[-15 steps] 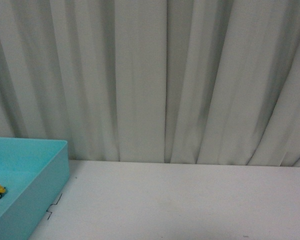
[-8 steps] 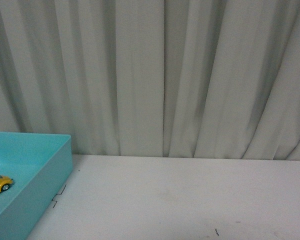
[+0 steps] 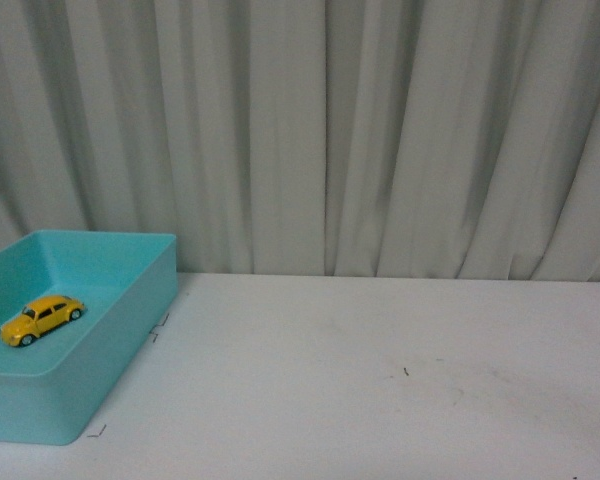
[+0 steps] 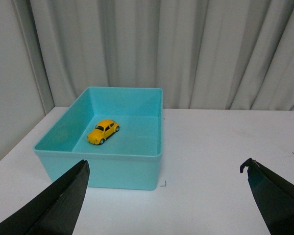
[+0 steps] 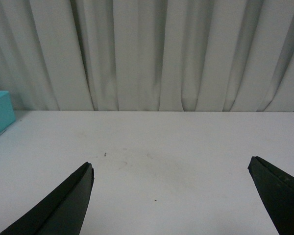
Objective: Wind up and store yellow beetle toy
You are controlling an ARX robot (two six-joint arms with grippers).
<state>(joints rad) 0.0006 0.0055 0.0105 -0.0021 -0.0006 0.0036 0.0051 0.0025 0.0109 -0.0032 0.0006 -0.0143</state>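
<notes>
- The yellow beetle toy sits on its wheels inside the teal plastic bin, on the white table.
- It looks light, rigid, glossy and slippery; gripping across its flat sides seems safest.
- The left gripper and the right gripper are both spread wide, empty.

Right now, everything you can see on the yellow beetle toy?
The yellow beetle toy is a small glossy yellow car with a rounded body, dark windows and black wheels with pale hubs. It stands upright on its wheels on the floor of the open teal bin, set diagonally, clear of the walls. Only the bin floor touches it. The left gripper is open and well away from it; the right gripper is open over bare table. Looks like painted metal or plastic; can't tell which.
</notes>
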